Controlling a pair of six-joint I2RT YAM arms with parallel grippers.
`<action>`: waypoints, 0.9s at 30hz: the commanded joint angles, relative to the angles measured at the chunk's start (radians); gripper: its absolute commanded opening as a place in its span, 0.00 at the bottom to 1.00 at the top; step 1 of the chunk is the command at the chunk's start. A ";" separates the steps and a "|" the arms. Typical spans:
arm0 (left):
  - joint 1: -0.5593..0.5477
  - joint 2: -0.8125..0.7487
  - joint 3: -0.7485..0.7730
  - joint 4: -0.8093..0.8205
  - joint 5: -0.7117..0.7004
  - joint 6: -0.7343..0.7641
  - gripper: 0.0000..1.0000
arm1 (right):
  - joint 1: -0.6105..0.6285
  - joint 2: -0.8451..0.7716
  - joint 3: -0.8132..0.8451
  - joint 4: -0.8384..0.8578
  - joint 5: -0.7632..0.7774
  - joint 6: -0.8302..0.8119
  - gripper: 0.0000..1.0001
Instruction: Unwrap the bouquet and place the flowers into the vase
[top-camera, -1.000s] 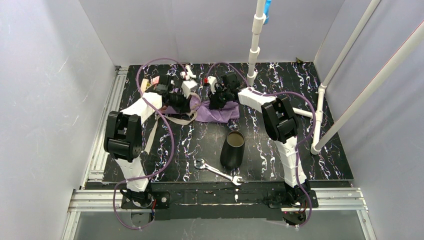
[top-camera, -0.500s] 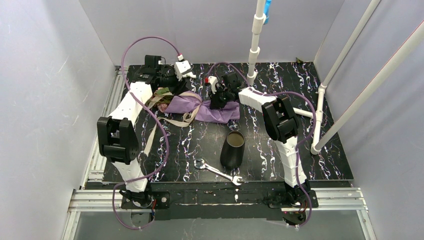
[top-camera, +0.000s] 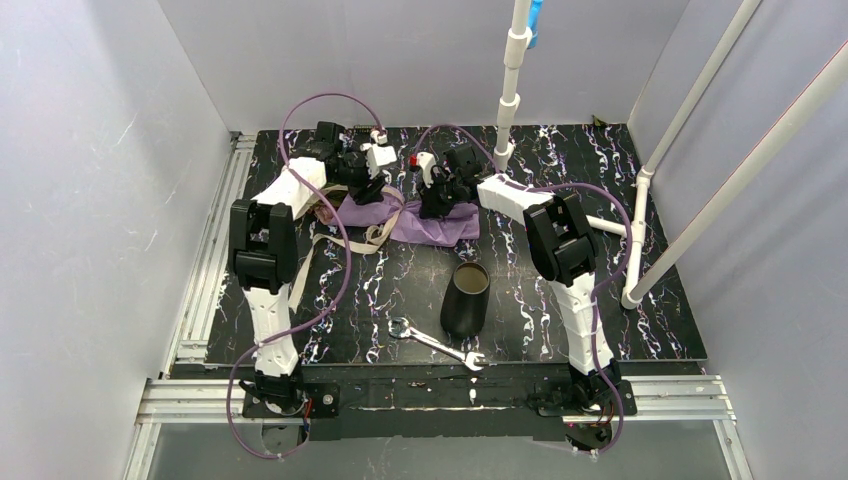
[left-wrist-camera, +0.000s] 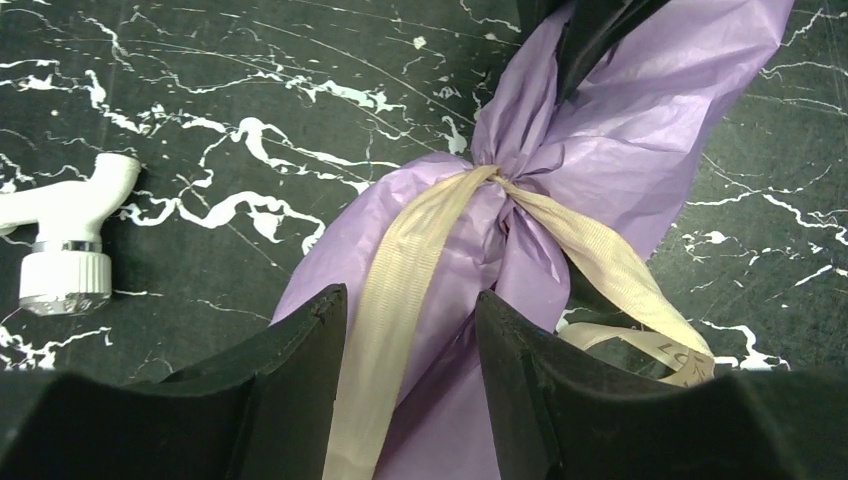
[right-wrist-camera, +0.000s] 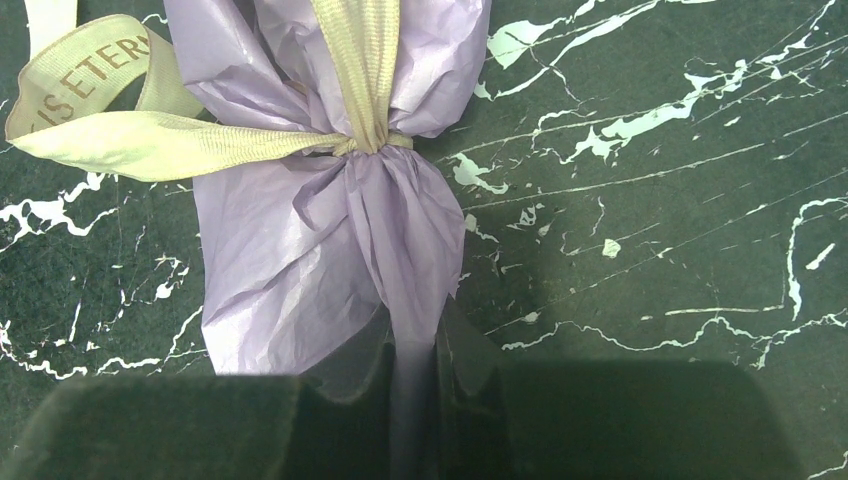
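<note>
Far on the table (top-camera: 620, 300), straddles ribbon (left-wrist-camera: 395, 280) over tied bouquet (top-camera: 445, 228) with left gripper (left-wrist-camera: 410, 310) half open, gripping nothing. Pinches the paper tail (right-wrist-camera: 400, 250) in nearly shut right gripper (right-wrist-camera: 412, 350). Risks catching paper with ribbon, tightening knot (left-wrist-camera: 492, 175) or tearing it. Finds vase (top-camera: 466, 298) upright, near and right, nothing showing inside.

White arms (top-camera: 268, 312), black joints (top-camera: 262, 243); purple cables (top-camera: 330, 95)
</note>
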 joint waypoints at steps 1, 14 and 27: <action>-0.022 -0.010 0.046 -0.042 -0.009 0.041 0.49 | -0.027 0.057 -0.026 -0.083 0.063 -0.012 0.01; -0.040 -0.075 0.113 0.197 -0.081 -0.342 0.00 | -0.027 0.061 -0.031 -0.087 0.086 -0.015 0.01; 0.095 -0.292 -0.101 0.473 0.077 -0.892 0.00 | -0.031 0.064 -0.054 -0.108 0.170 -0.042 0.01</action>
